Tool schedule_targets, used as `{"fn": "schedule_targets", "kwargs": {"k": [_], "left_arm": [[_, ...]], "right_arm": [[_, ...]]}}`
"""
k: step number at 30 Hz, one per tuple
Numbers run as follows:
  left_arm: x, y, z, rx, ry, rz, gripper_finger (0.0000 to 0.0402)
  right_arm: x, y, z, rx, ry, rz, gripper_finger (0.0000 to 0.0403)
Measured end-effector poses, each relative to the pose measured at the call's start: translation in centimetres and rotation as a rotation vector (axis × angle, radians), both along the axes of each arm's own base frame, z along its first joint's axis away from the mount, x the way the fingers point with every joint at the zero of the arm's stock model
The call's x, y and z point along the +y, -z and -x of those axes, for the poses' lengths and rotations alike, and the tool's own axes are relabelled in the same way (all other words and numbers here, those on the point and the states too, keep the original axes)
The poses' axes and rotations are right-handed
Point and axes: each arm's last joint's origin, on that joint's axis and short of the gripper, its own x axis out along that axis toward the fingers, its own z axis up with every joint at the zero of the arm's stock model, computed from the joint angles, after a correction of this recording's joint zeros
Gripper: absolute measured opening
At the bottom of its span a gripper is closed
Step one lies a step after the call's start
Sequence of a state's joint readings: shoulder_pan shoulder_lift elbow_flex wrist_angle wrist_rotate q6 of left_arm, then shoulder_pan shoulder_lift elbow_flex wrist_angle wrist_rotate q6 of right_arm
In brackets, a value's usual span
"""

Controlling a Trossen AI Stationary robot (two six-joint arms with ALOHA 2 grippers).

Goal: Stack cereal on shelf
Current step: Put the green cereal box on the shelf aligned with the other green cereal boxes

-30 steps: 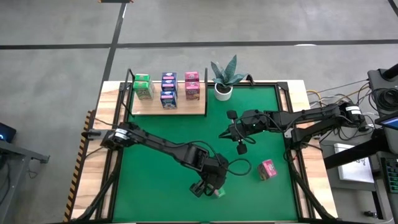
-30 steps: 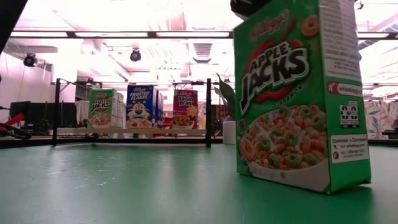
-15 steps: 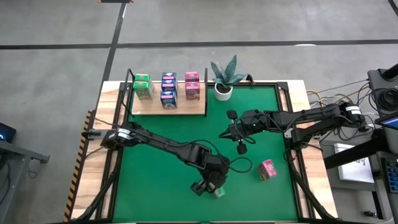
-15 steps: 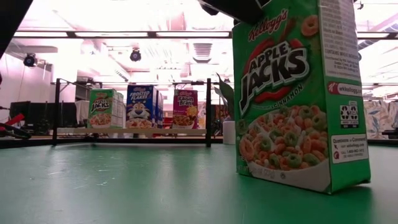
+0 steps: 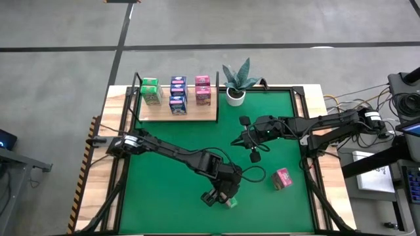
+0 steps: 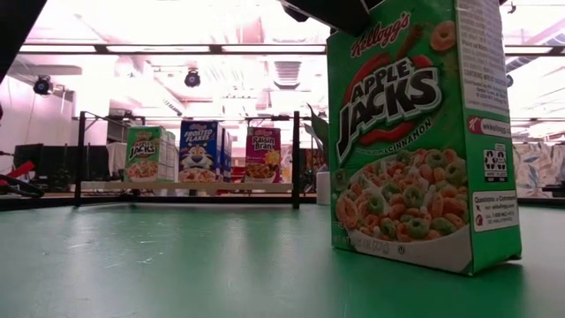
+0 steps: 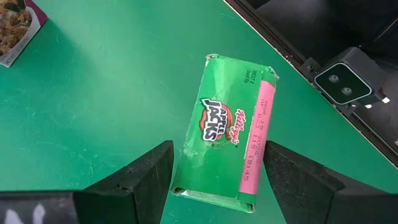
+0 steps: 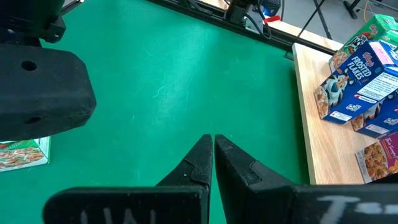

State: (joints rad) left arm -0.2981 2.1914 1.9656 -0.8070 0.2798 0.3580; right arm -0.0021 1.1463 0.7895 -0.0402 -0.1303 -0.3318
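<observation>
A green cereal carton (image 7: 227, 127) stands upright on the green table near its near edge, also large in the low view (image 6: 415, 141). My left gripper (image 7: 217, 183) is down over its top, one finger on each side. A pink cereal carton (image 5: 282, 178) lies on the table to its right. The shelf (image 5: 177, 113), a light-wood board with black posts at the far left, bears green (image 5: 151, 90), blue (image 5: 178, 95) and pink cartons (image 5: 202, 90). My right gripper (image 8: 212, 152) hovers shut over mid-table. My left gripper has the green carton's top end between its two fingers (image 7: 149, 171), one against each broad face at one end of the top (image 7: 186, 180). The fingers come from above, slanting down, across the carton's thin side. The carton stands on the table on its base (image 6: 415, 256).
A potted plant (image 5: 236, 84) stands just right of the shelf at the far edge. A black rail (image 7: 280, 46) with a small camera (image 7: 345, 84) runs along the table's near edge, close to the green carton. Open green felt lies between the carton and the shelf.
My left gripper has settled a little lower over the green carton's top. The carton has shifted slightly toward the table's left, still standing on its base.
</observation>
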Motion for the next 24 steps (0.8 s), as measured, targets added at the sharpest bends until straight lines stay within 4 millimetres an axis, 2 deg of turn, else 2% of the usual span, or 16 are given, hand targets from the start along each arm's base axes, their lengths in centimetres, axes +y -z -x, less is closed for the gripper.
{"fn": "schedule_targets", "kwargs": {"k": [24], "left_arm": [[-0.02, -0.02, -0.05, -0.005, 0.0, 0.002, 0.0225]], "right_arm": [[0.0, 0.0, 0.0, 0.0, 0.0, 0.0, 0.0009]]}}
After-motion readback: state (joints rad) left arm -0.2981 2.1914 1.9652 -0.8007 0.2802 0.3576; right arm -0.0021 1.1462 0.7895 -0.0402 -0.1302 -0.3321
